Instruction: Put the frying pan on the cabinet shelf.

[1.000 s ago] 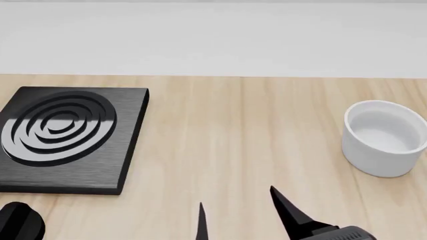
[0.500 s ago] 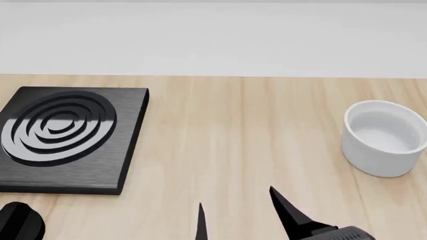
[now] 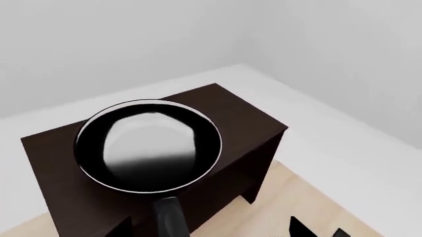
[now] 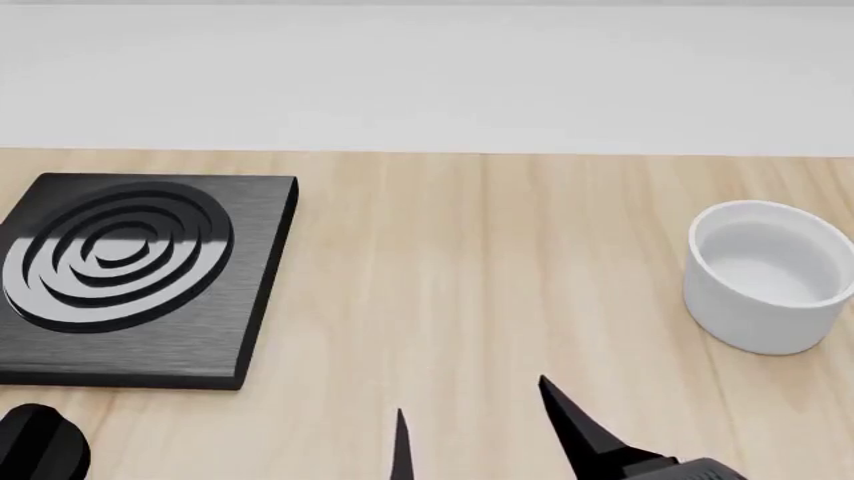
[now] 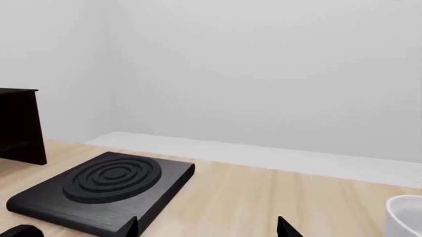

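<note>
Now, over on the left wrist camera, the frying pan (image 3: 149, 146) sits above the top of the dark brown cabinet (image 3: 245, 123), its round black bowl with that grey-white sheen facing up and its long handle running back toward the camera. Whether the pan is resting on the cabinet top or held just over it, I can't tell from this angle, but the left gripper itself is open; its two dark fingertips (image 3: 300, 228) poke in at the edge of that picture, spread wide on either side of the pan's handle. Up on the head camera, the wooden table (image 4: 467, 280) carries the square black hotplate (image 4: 134, 285) with its rings at the left and the white bowl (image 4: 770, 275) at the right, well apart from each other. The right gripper (image 4: 481, 430) shows at the near edge with its two black fingers spread wide and nothing between them, hanging over bare wood. Compared with a second ago, almost nothing has changed: hotplate and bowl sit exactly where they were, and the right gripper has dropped only a hair lower in the head view. From the right wrist camera, the hotplate (image 5: 105, 187) lies flat on the table, with a cabinet edge (image 5: 20, 126) beyond it.
</note>
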Robot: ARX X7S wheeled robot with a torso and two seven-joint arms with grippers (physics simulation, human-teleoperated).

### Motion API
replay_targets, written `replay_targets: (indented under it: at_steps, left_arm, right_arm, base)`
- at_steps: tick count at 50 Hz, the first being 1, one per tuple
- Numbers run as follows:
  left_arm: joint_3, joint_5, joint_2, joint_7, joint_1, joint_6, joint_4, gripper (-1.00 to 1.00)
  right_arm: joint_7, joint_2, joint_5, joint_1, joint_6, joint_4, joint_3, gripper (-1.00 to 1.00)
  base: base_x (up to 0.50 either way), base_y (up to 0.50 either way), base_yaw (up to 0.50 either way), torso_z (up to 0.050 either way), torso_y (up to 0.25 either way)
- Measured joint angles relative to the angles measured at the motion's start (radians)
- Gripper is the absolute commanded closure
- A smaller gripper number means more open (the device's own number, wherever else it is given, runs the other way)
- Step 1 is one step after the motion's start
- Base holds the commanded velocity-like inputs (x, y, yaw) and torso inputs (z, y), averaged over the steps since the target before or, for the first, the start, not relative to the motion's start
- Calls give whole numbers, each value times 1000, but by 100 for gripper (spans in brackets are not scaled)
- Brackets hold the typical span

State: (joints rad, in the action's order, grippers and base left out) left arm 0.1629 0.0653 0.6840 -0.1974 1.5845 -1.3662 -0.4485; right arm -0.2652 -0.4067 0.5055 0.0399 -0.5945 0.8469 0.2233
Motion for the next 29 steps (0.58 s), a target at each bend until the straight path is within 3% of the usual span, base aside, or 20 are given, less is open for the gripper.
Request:
replay_targets:
  at_steps: [10, 29]
  left_arm:
    - [34, 72, 7, 6, -91, -124, 221, -100]
    - [75, 816, 139, -489, -223, -189, 390, -100]
  right_arm:
    - [-6, -6, 3, -8, 6, 7, -2, -100]
    - [-21, -21, -1, -43, 27, 29, -1, -100]
  base:
    - [0, 0, 0, 0, 0]
    - [0, 0, 0, 0, 0]
